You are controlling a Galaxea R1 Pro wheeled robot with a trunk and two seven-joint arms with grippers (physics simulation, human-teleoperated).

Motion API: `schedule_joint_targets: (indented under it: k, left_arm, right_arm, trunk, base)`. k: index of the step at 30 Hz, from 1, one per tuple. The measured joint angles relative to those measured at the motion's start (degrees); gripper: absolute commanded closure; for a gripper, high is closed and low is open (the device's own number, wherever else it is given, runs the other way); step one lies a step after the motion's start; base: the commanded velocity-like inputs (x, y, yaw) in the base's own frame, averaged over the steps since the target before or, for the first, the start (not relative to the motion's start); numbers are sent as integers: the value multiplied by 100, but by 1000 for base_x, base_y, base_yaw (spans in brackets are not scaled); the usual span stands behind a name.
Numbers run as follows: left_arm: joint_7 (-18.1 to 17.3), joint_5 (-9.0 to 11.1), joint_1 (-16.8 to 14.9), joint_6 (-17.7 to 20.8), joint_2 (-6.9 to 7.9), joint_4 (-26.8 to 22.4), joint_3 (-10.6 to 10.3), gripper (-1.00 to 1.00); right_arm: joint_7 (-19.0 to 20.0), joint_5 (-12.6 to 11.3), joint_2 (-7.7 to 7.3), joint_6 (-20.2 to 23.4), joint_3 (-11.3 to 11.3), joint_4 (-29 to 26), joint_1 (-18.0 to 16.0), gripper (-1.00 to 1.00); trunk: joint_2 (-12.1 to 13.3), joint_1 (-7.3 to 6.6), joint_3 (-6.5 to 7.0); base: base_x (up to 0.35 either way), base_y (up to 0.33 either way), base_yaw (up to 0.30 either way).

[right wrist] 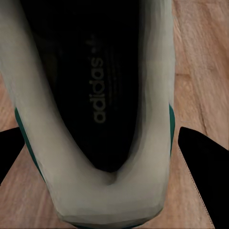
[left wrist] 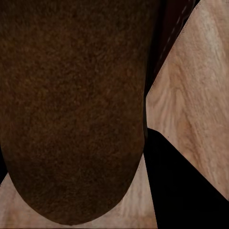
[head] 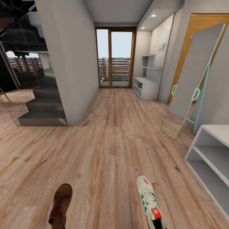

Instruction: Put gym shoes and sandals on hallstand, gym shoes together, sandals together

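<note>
From the head camera, a brown sandal (head: 61, 205) and a white sneaker (head: 150, 203) stuck up at the bottom edge over the wooden floor (head: 108, 143), each seemingly carried at an arm's end. A grey shoe rack (head: 212, 156) stood off to the right, and a second grey unit (head: 147, 87) far down the corridor.

In the left wrist camera, the sandal's dark sole (left wrist: 71, 109) sat right against the pincer, with one black finger (left wrist: 183, 186) beside it. It appeared held, though the actual grip could not be made out.

In the right wrist camera, the sneaker's heel opening (right wrist: 95, 109) lay between two black fingers (right wrist: 205, 171), which hugged its sides. The sneaker looked light and soft-walled, best pinched at the stiffer heel collar; the sandal was flat and bendy.
</note>
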Motion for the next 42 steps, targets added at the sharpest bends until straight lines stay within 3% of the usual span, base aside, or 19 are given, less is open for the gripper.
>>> schedule_joint_targets:
  k: [42]
  left_arm:
    - [8, 1, 0, -2, 3, 0, 0, 100]
  right_arm:
    - [0, -9, 9, -2, -1, -3, 0, 100]
  trunk:
    - [0, 0, 0]
  base:
    - [340, 0, 0]
